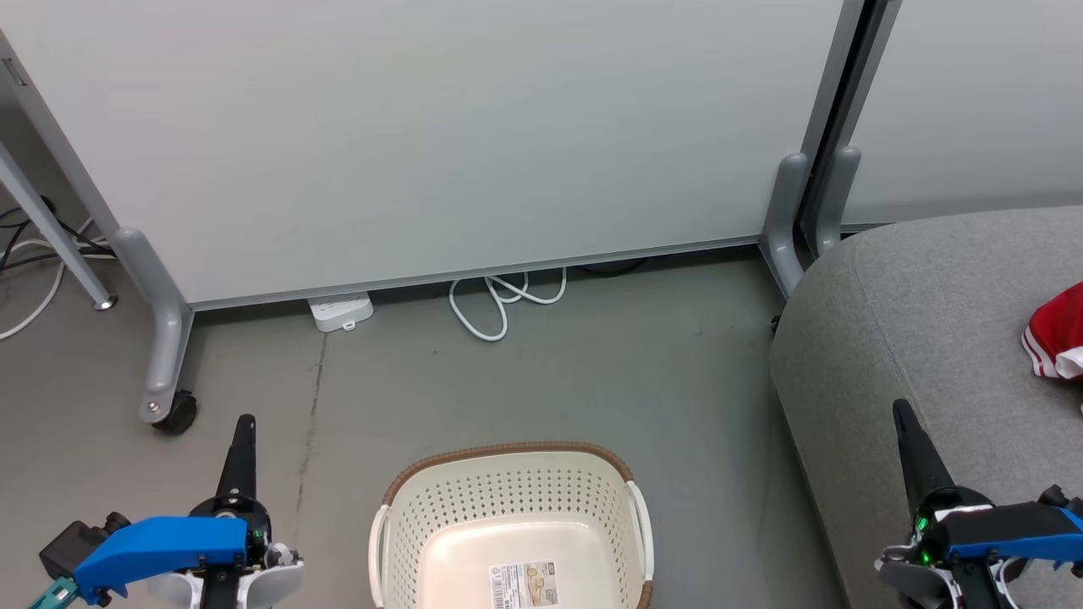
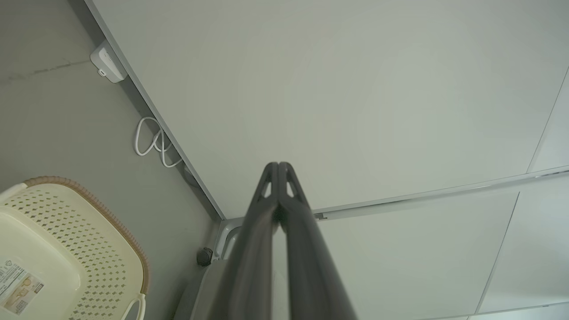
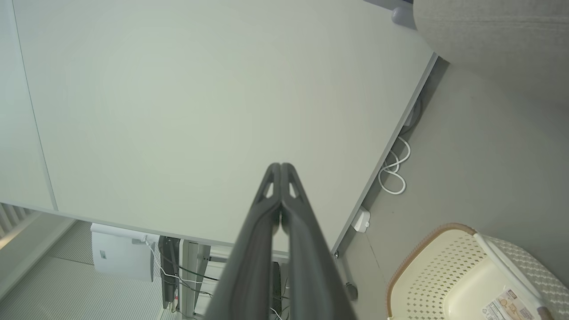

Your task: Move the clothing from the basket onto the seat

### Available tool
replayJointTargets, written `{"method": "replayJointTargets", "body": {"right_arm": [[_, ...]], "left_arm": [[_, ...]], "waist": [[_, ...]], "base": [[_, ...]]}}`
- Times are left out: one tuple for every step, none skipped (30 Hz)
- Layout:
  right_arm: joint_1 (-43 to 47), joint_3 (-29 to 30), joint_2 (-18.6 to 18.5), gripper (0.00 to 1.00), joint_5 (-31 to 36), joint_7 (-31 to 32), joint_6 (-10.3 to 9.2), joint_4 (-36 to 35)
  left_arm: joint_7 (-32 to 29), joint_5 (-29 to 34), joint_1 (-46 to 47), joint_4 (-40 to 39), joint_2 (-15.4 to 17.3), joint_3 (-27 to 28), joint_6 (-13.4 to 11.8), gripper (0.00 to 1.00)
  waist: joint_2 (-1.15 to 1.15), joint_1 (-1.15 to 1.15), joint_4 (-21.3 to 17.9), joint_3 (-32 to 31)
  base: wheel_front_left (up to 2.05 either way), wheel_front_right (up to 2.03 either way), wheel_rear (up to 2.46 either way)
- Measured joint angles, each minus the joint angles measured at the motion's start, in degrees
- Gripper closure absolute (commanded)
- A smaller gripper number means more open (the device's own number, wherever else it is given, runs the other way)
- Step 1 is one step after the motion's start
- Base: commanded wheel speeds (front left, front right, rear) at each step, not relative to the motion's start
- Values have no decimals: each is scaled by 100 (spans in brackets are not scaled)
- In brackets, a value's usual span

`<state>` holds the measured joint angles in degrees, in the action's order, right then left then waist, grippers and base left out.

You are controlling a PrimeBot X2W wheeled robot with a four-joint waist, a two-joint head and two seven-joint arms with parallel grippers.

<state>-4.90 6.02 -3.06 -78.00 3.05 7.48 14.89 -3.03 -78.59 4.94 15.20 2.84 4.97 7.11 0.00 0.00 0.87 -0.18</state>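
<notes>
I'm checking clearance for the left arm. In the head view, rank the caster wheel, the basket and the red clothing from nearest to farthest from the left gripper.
1. The caster wheel, on the floor just to the left of the left gripper.
2. The basket, on the floor to its right.
3. The clothing, far to the right, lying on the seat.

Red clothing (image 1: 1056, 331) on grey seat (image 1: 922, 321)

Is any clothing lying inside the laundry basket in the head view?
No, the laundry basket holds nothing but its printed label, and the red garment lies on the grey seat.
</notes>
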Motion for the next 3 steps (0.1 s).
{"method": "replayJointTargets", "body": {"right_arm": [[-14, 2, 0, 100, -46, 22, 0, -3], [-23, 3, 1, 100, -94, 31, 0, -10], [-24, 4, 1, 100, -147, 41, 0, -14]], "left_arm": [[-19, -46, 5, -5, 0, 4, 0, 100], [-42, -91, 9, -11, 0, 9, 0, 100], [-43, -137, 10, -14, 0, 12, 0, 100]], "waist": [[0, 0, -3, 1], [0, 0, -5, 2], [0, 0, -8, 3]], "base": [[0, 0, 0], [0, 0, 0], [0, 0, 0]]}}
